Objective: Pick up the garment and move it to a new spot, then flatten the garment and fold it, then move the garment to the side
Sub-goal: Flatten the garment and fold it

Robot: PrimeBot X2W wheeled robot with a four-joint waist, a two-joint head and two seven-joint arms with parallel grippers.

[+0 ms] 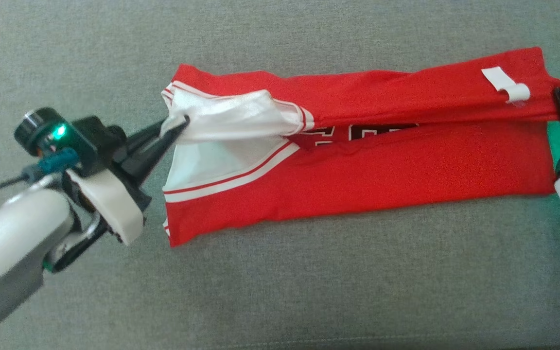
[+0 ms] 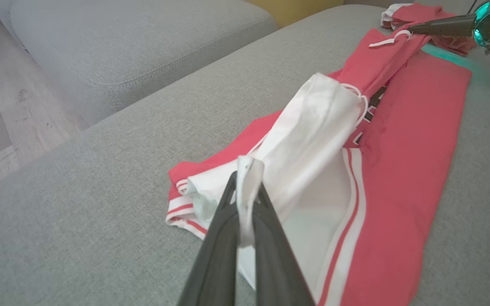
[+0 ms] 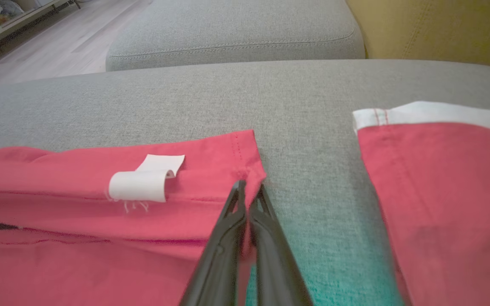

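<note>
Red garment (image 1: 406,160) with white trim, folded lengthwise flat on grey couch (image 1: 280,291), white lining upturned

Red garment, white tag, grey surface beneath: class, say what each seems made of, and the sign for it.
Red garment: thin fabric, probably synthetic jersey; it drapes and creases, matte outside, faint sheen on its white inside. White tag: stiff label, perhaps satin ribbon; it holds a curl. Grey surface: coarse woven upholstery, matte, flecked weave visible.

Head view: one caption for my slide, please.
The left gripper and right gripper pinch opposite ends of the red garment on a grey cushion.
</note>
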